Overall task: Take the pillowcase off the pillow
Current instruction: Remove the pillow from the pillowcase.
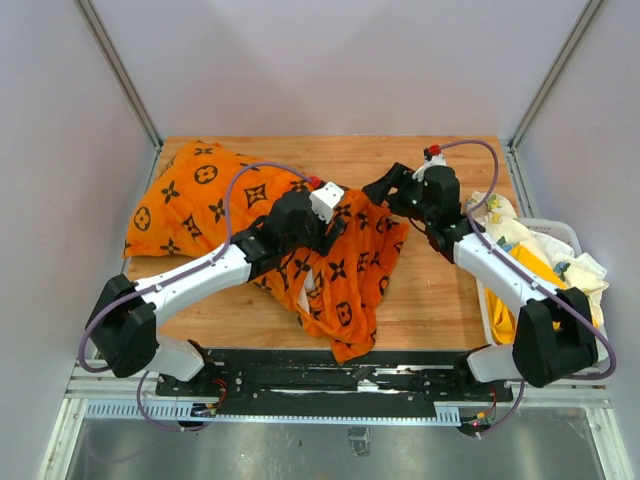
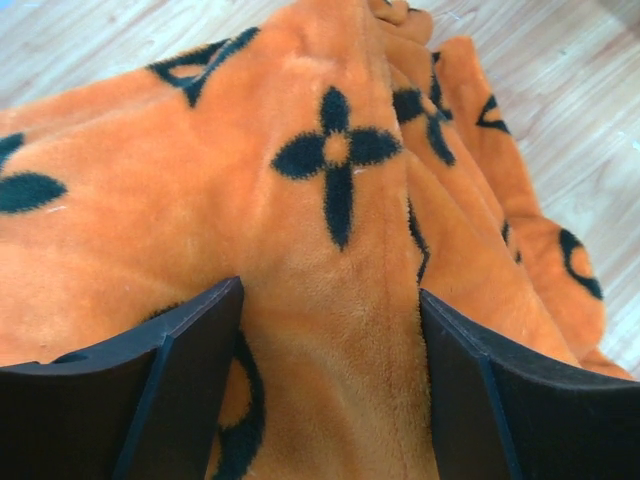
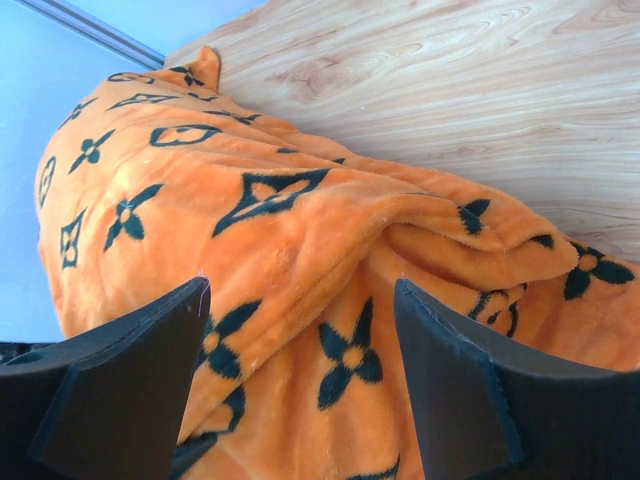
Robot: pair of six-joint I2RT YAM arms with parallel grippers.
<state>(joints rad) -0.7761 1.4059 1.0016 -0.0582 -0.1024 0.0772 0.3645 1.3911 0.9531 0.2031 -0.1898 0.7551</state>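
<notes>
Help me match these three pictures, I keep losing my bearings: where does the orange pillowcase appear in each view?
Top external: the pillowcase spreads from the table's far left to its near middle edge.
Left wrist: it fills nearly the whole frame.
Right wrist: it covers the left and bottom.
Shared landmark: the bare wooden table top, upper right in both wrist views.

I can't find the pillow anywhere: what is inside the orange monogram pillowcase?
Only the orange plush pillowcase with black motifs shows; its far-left part bulges, its near end lies limp. Whatever fills it is covered.
</notes>
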